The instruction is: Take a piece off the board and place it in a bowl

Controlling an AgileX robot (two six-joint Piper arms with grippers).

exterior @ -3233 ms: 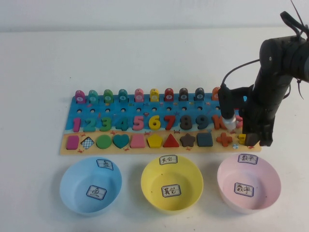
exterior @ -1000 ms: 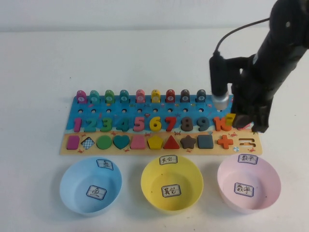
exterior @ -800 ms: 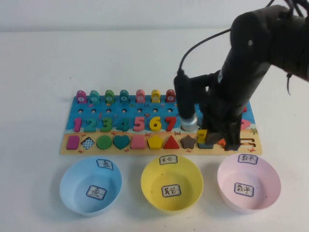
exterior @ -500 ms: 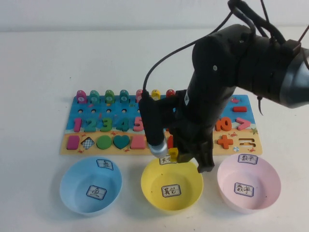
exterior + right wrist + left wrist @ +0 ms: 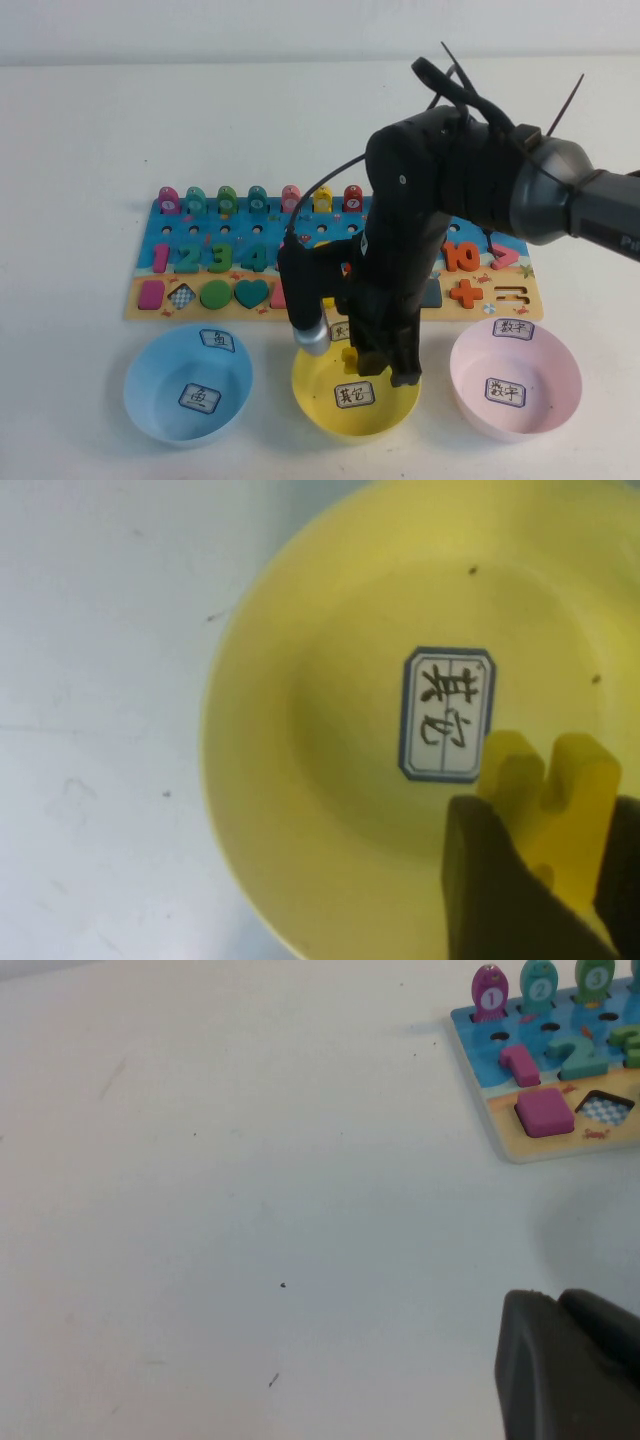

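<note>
My right gripper (image 5: 372,362) hangs over the yellow bowl (image 5: 303,388), shut on a yellow equals-sign piece (image 5: 347,354). In the right wrist view the piece (image 5: 545,790) sits between the dark fingers (image 5: 480,870) of the gripper (image 5: 550,830), just above the inside of the bowl (image 5: 300,730) and beside its label. The puzzle board (image 5: 160,232) lies behind the bowls, and its equals-sign slot (image 5: 510,294) is empty. My left gripper (image 5: 570,1370) is outside the high view, low over bare table left of the board (image 5: 530,1150).
A blue bowl (image 5: 150,400) stands left of the yellow one and a pink bowl (image 5: 560,400) right of it. The board holds several fish pegs, numbers and shapes; the right arm (image 5: 440,180) hides its middle.
My right gripper lifted the yellow piece from the board's right end, carried it left and toward the front, and lowered it over the yellow bowl.
</note>
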